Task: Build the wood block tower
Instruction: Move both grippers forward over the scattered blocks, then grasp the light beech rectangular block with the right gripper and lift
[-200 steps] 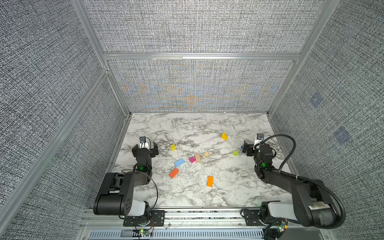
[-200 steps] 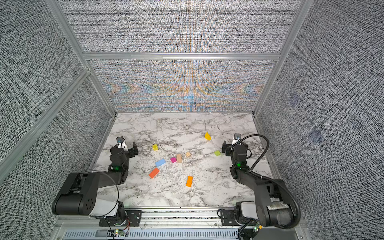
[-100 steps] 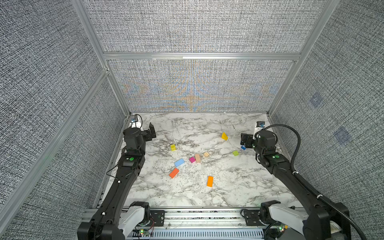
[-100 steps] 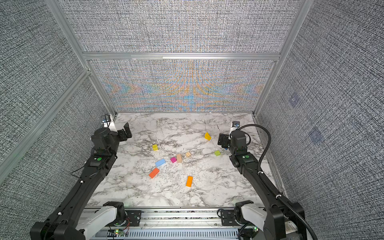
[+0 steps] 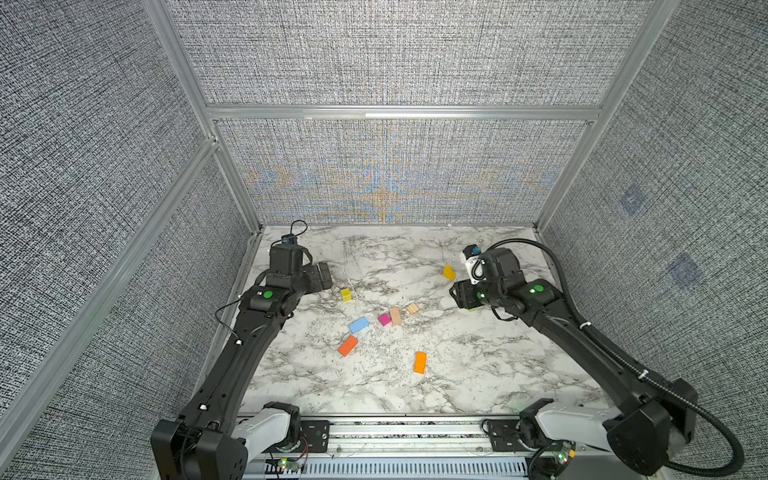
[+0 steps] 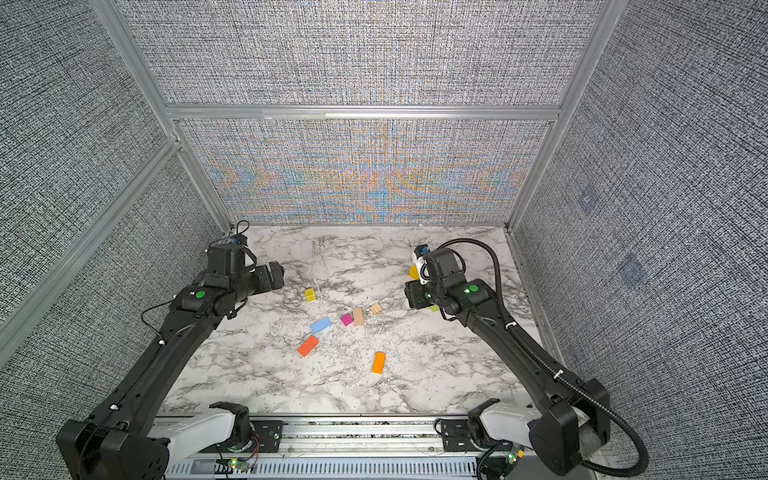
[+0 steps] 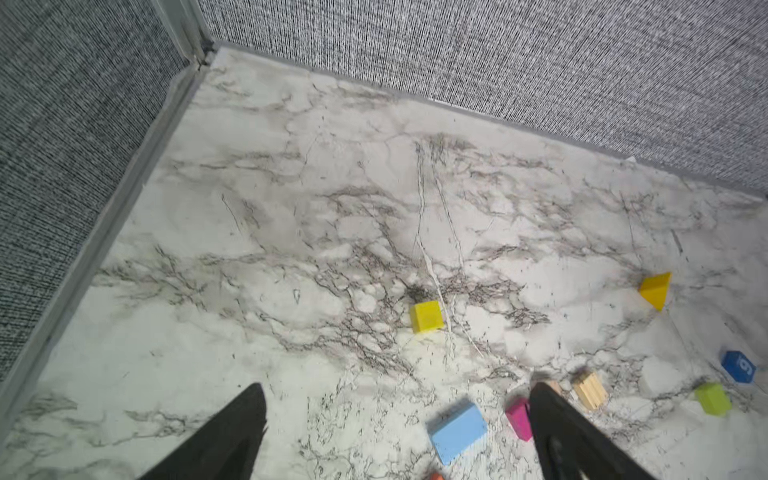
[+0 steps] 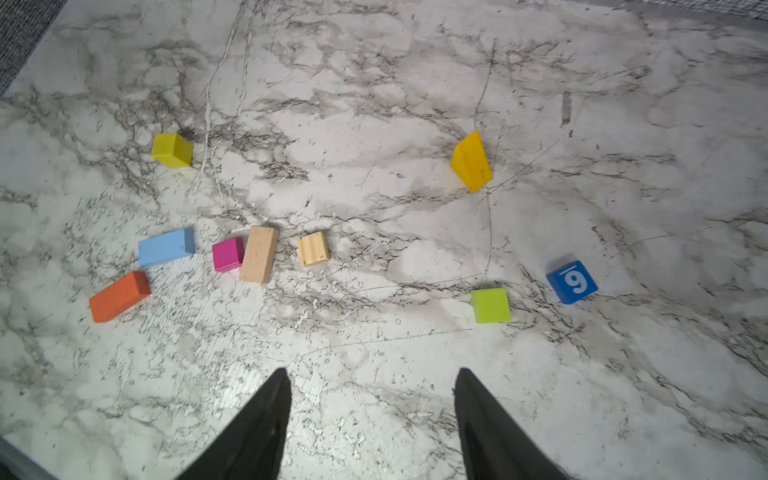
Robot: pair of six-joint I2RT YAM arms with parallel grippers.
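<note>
You have two black arms, the left arm and the right arm, with boxy links and white base housings. Behind each claw a round green dot sits on the joint. A thick ribbed black hose runs back from the right claw. A thin black wire loops behind the left claw. The fingers are black and pointed.
</note>
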